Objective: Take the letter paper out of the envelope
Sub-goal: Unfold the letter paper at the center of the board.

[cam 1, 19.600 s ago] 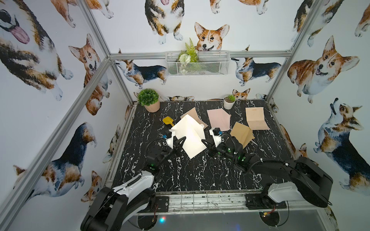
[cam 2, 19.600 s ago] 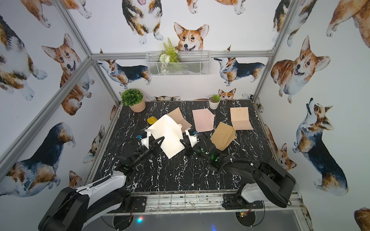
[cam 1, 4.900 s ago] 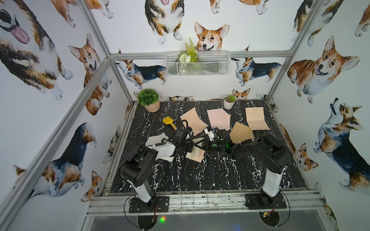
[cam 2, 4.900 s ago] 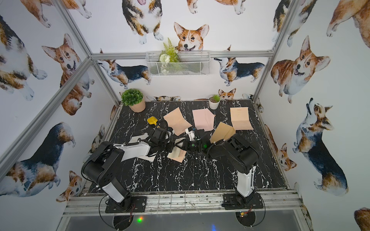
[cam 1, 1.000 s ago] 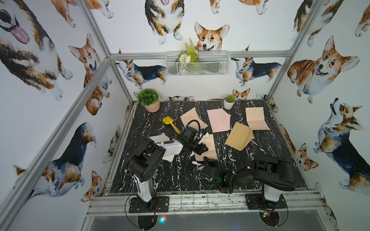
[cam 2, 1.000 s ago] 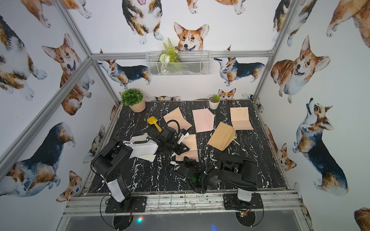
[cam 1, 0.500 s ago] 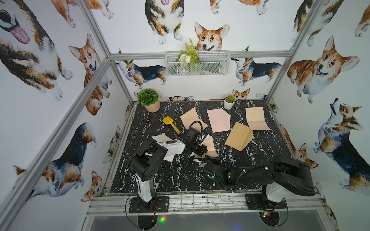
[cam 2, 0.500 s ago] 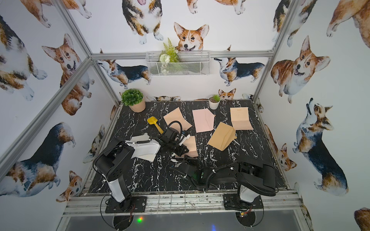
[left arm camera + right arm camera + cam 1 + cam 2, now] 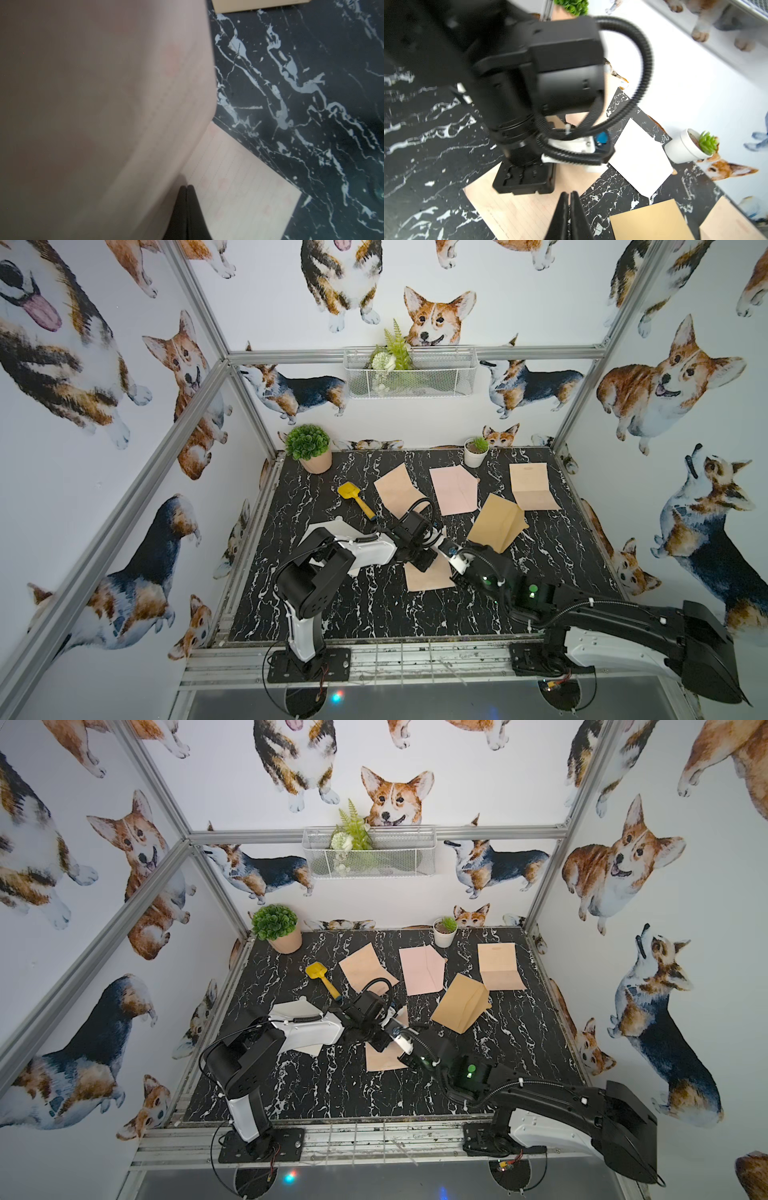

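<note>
Right arm had swung across in the last half second. The right tool [image 9: 445,548] left the front strip of the tabletop [image 9: 374,610] and ended just beside the left tool [image 9: 424,562]. The letter paper [image 9: 428,578] had dropped lower with the left tool.

Top views: both showed the letter paper out on the tabletop, near the brown envelope [image 9: 494,522], to its left and toward the robot bases, not touching it. The left tool's black body sat on the paper's far end, and the right tool was at the paper's edge on the envelope side. The brown envelope stood tented. A pink sheet [image 9: 453,489] lay just behind it, and a yellow scoop [image 9: 353,495] lay well to its left.

Left wrist: the left tool [image 9: 186,187] was closed tight, fingers together at the paper's fold. It looked pinched on the letter paper [image 9: 239,187], with the lined half flat on the tabletop. The other half rose close to the lens and was blurred.

Right wrist: the right tool [image 9: 568,194] was fully closed with nothing visible between its fingers, tips over the edge of the letter paper [image 9: 512,212]. The left tool's body was pressed on the sheet. The brown envelope [image 9: 650,220] was near, apart from the paper.
</note>
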`<move>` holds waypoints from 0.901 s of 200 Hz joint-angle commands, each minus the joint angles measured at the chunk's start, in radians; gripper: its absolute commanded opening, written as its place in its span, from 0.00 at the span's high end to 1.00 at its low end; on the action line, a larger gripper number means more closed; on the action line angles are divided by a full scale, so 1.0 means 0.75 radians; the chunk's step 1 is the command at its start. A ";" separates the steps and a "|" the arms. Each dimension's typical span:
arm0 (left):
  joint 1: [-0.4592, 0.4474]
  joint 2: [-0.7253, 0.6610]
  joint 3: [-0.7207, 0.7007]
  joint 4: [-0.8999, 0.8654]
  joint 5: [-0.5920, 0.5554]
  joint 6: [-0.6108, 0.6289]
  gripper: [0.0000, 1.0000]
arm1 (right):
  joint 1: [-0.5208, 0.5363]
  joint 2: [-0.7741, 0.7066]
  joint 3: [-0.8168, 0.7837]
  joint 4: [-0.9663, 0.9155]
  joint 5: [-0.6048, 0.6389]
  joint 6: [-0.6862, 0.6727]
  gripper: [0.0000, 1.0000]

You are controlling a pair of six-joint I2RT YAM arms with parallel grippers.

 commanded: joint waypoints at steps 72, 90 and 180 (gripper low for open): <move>-0.011 0.019 0.019 -0.035 -0.084 0.041 1.00 | -0.193 0.252 0.021 0.048 -0.511 0.390 1.00; -0.010 0.015 0.017 -0.029 -0.084 0.041 1.00 | -0.211 0.328 0.017 0.120 -0.559 0.432 1.00; -0.008 -0.045 -0.042 0.072 0.075 0.043 1.00 | -0.330 0.524 -0.073 0.484 -0.588 0.589 1.00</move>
